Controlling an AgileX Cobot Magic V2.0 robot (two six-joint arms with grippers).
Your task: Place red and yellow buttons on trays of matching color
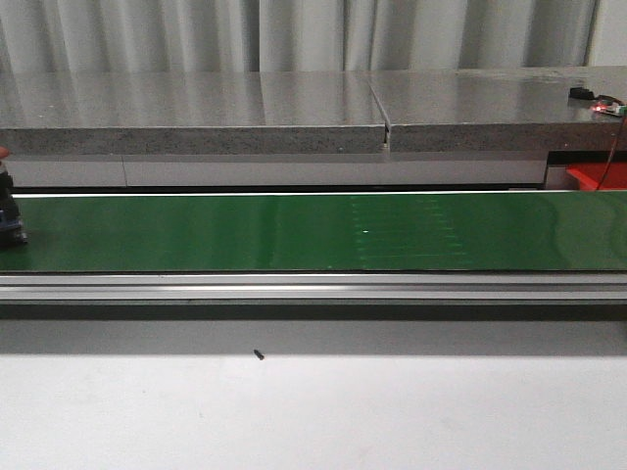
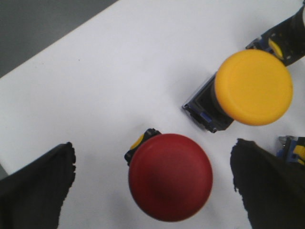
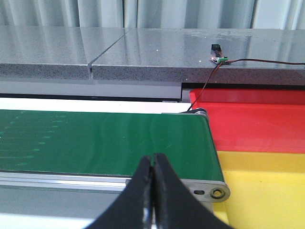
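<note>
yellow tray (image 3: 267, 191) cut off, red tray (image 1: 600, 176) half hidden

Nothing here can be read: no word, number, brand or sign shows in any of the three views. The caps of the red button (image 2: 170, 177) and the yellow button (image 2: 253, 87) are plain, with no lettering or symbol on them. The green belt (image 1: 294, 232) carries only faint pale marks towards 3 o'clock of its middle, possibly scuffs or reflections rather than print; they are too dim to tell. The small circuit board (image 3: 220, 59) on the grey ledge at 1 o'clock is too small for any marking to be made out. The red tray (image 3: 257, 126) and yellow tray (image 3: 267, 191) bear no label.
</note>
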